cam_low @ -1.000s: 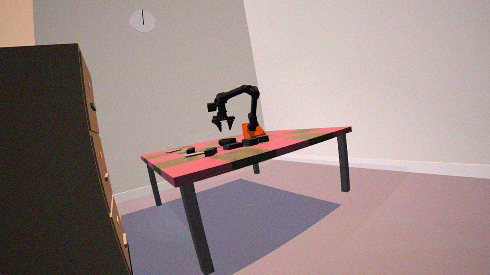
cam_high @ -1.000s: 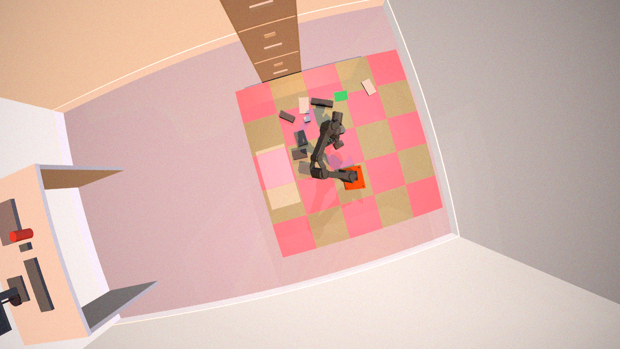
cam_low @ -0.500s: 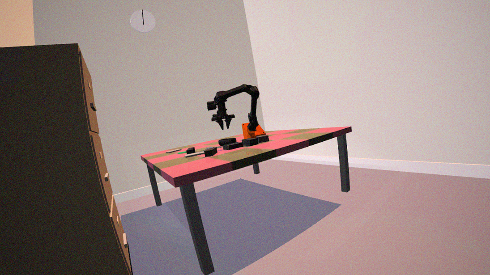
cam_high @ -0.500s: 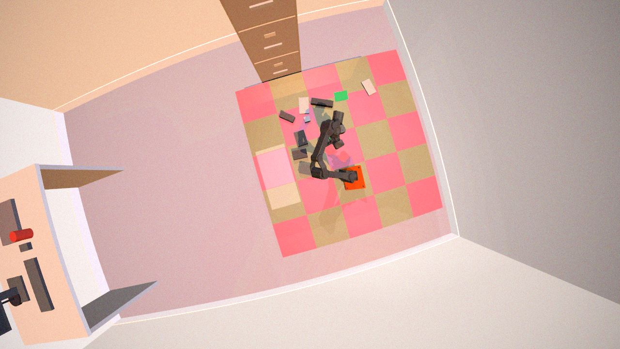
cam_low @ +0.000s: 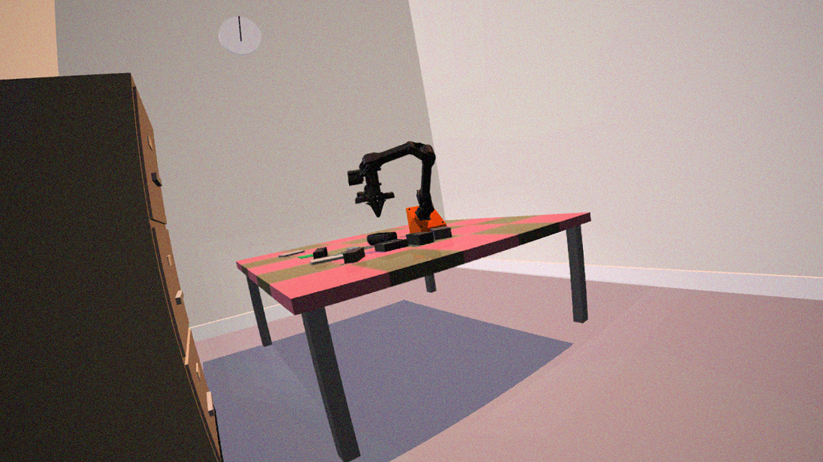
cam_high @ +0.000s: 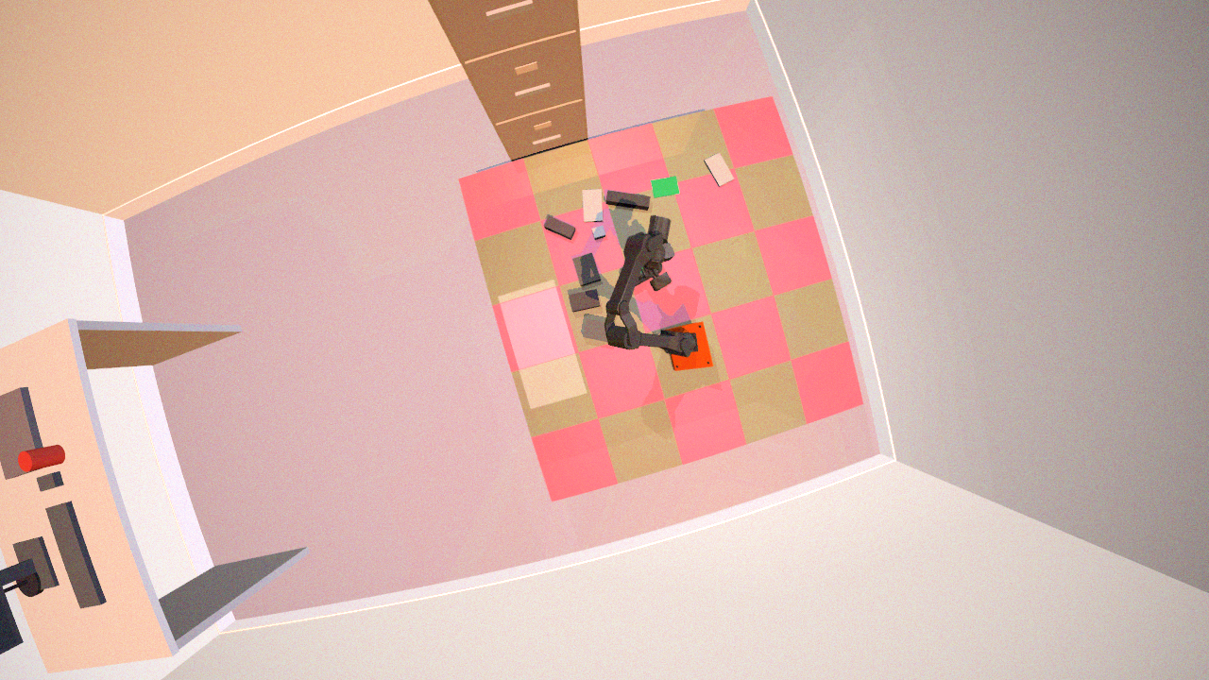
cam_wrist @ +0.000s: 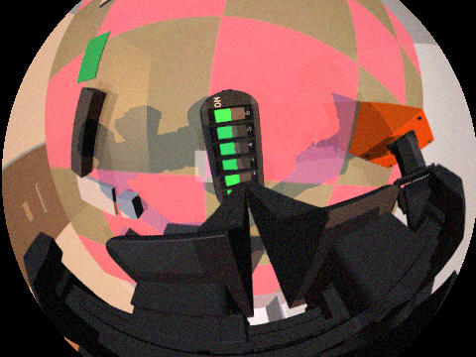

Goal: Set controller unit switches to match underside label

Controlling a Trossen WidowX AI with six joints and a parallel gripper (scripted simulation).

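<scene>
Claw pinched shut above the switch unit

The gripper [cam_wrist: 254, 205] hangs over the bench with its fingers closed tight on nothing, likely forming one narrow tip for pressing rockers. Just beneath and ahead lies the dark grey controller unit [cam_wrist: 233, 139], flat on its base, switches up, green ends in a row; its label is visible on top. Other dark modules [cam_wrist: 87, 131] sit beside it, and the orange base plate [cam_wrist: 377, 129] stands off to the side.

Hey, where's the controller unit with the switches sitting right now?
In the wrist view the controller unit lies on the checkered bench just beyond the shut tool, between a dark module at left and the orange arm base at right.
</scene>
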